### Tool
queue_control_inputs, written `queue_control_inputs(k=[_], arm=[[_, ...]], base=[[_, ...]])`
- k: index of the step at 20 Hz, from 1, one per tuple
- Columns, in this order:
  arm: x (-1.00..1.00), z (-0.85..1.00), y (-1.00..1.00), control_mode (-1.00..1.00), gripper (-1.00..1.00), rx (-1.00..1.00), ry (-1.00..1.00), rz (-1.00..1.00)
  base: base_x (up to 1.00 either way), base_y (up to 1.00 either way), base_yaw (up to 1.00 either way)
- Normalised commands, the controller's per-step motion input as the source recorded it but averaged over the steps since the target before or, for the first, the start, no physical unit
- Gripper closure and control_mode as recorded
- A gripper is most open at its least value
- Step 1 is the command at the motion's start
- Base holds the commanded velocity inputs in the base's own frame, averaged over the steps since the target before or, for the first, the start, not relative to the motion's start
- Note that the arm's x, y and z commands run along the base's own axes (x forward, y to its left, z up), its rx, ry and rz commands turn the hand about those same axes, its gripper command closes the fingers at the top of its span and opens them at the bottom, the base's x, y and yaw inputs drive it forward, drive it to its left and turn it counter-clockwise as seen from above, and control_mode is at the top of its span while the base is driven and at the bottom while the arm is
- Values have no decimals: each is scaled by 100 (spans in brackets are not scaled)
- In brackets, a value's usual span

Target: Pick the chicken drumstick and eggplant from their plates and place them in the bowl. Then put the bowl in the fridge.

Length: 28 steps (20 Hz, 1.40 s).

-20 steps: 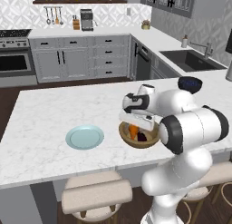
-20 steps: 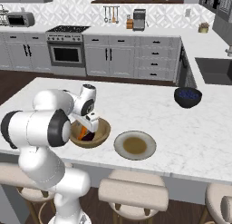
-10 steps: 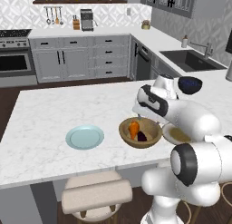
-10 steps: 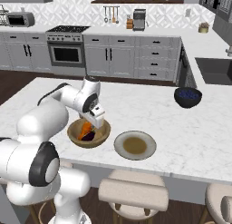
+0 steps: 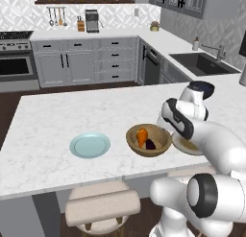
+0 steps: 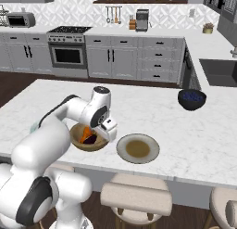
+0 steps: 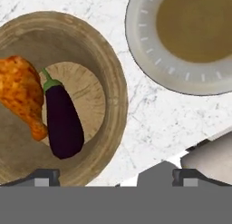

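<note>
The light-brown wooden bowl (image 7: 115, 96) (image 5: 161, 146) (image 6: 76, 141) holds the orange-brown chicken drumstick (image 7: 20, 94) (image 5: 141, 136) and, right beside it, the dark purple eggplant (image 7: 63, 121) (image 5: 151, 145). My gripper (image 7: 115, 177) (image 6: 104, 136) hovers open above the bowl's rim on the side toward the beige plate (image 7: 195, 41) (image 6: 137, 148), with nothing between its fingers. That plate is bare, as is the pale blue plate (image 5: 90, 145) on the bowl's other side. The fridge is out of view.
A dark blue bowl (image 6: 192, 98) (image 5: 205, 88) stands farther back on the marble island, toward the sink. Stools (image 6: 139, 198) line the island's near edge. Open counter stretches behind the plates.
The hand has lifted off the bowl and shifted toward the beige plate, its jaws widening a little. The eggplant now lies loose in the bowl beside the drumstick.
</note>
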Motion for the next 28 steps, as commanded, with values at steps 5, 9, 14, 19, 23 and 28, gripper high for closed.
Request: queue_control_inputs(k=[5, 9, 14, 19, 23, 28], arm=[[6, -29, 0, -100, -100, -4, 0, 0], [4, -35, 0, -100, -100, -3, 0, 0], [21, -21, 0, -100, -100, 0, 0, 0], [53, -9, -2, -100, -100, 0, 1, 0], [24, -19, -1, -100, -100, 0, 2, 0], [0, -30, 0, -100, -100, 0, 0, 0]], base=[[0, 0, 0], [0, 0, 0], [0, 0, 0], [0, 0, 0], [0, 0, 0], [0, 0, 0]])
